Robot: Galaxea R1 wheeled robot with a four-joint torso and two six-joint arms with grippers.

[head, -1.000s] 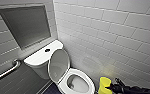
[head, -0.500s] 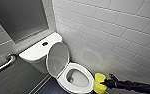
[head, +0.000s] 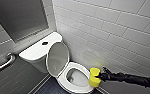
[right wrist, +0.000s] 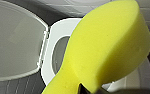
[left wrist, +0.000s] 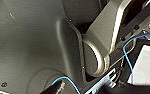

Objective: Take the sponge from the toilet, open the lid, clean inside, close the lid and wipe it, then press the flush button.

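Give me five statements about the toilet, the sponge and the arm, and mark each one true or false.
1. The lid stands raised, leaning back toward the tank. True.
2. The sponge lies on top of the tank. False: the right gripper holds it by the rim of the toilet.
3. The flush button sits on the tank's top. True.
4. The sponge is blue. False: it is bright yellow.
5. A metal grab bar runs along the wall beside the tank. True.
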